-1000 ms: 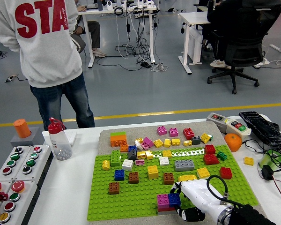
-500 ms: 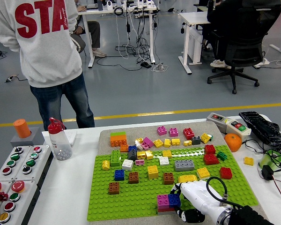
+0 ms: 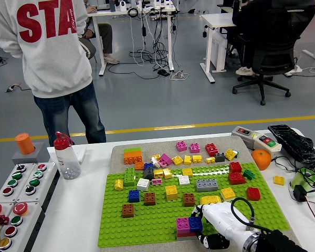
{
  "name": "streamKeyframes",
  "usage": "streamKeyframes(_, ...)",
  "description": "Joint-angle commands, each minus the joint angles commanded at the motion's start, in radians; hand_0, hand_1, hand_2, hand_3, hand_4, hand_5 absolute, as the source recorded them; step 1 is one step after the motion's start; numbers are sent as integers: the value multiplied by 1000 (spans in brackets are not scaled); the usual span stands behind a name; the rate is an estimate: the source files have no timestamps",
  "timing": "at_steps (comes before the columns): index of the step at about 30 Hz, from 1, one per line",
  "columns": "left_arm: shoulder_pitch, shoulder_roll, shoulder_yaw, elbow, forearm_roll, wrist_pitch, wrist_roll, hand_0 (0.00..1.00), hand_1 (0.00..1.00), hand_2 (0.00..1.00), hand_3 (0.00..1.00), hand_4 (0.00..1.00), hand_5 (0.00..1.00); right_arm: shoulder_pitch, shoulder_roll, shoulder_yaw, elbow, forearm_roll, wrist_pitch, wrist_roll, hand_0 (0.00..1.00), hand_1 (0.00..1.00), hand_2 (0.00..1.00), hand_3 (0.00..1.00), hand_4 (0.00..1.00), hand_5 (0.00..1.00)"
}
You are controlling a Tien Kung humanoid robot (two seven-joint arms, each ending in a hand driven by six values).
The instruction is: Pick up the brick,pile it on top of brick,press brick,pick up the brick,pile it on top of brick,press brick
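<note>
Blue brick (image 3: 195, 224) sits at the near edge of the green baseplate (image 3: 157, 220), touching a magenta brick (image 3: 182, 226) on its left; both seem to rest on a red layer underneath, only an edge of it showing.

Head view: right hand (image 3: 220, 223), white shell on a black arm, comes in from the lower right corner and lies over the baseplate's near right part. Its front meets the blue brick's right side. A dark fingertip (image 3: 212, 241) curls below, near the plate's edge. Whether the fingers pinch the brick or only rest against it cannot be told from here. Left arm not seen.

Baseplate carries scattered bricks: brown (image 3: 128, 210), another blue one (image 3: 134, 196), white (image 3: 143, 184), yellow (image 3: 171, 192), grey (image 3: 207, 185), red (image 3: 253, 193), green stack (image 3: 128, 177). Behind it a tan mat (image 3: 163, 147) holds more: orange-and-green block (image 3: 132, 156), pink pair (image 3: 187, 147), a red one (image 3: 211, 149).

Left of the plate: bottle with red cap (image 3: 67, 156), orange cylinder (image 3: 24, 143), button panel (image 3: 13, 197). Right of it: orange fruit (image 3: 261, 159), switch box (image 3: 255, 138), keyboard (image 3: 295, 144), loose yellow brick (image 3: 279, 180), cables (image 3: 304, 184).

Person in grey sweatshirt (image 3: 44, 42) and jeans stands at the far left side, back turned, hands out of sight.
</note>
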Motion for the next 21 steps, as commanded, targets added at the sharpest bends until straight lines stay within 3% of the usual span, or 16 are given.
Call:
streamKeyframes(4, -1, 0, 0, 0, -1, 0, 0, 654, 677, 702, 572, 304, 998, 0, 0, 0, -2, -4, 1, 4, 543, 574, 595, 597, 519, 143)
streamKeyframes(5, -1, 0, 0, 0, -1, 0, -1, 656, 677, 703, 572, 304, 998, 0, 0, 1, -2, -5, 1, 6, 582, 625, 661, 649, 528, 141)
streamKeyframes(10, -2, 1, 1, 0, -2, 0, -1, 656, 677, 703, 572, 304, 998, 1, 0, 2, -2, -9, 6, 13, 582, 625, 661, 649, 528, 141)
streamKeyframes(11, -2, 1, 1, 0, -2, 0, -1, 655, 677, 703, 572, 304, 998, 1, 0, 2, -2, -9, 7, 14, 713, 700, 744, 730, 564, 161)
streamKeyframes(16, -3, 1, 1, 0, -2, 0, -1, 655, 677, 703, 572, 304, 998, 1, 1, 3, -4, -12, 8, 22, 713, 700, 744, 730, 564, 161)
streamKeyframes(17, -3, 1, 1, 0, -2, 0, -1, 655, 677, 704, 572, 304, 998, 1, 1, 3, -4, -12, 8, 23, 797, 755, 801, 783, 584, 166)
streamKeyframes(21, -3, 1, 2, 0, -3, 0, -1, 655, 677, 704, 572, 304, 998, 1, 1, 4, -8, -11, 7, 29, 797, 755, 801, 783, 584, 166)
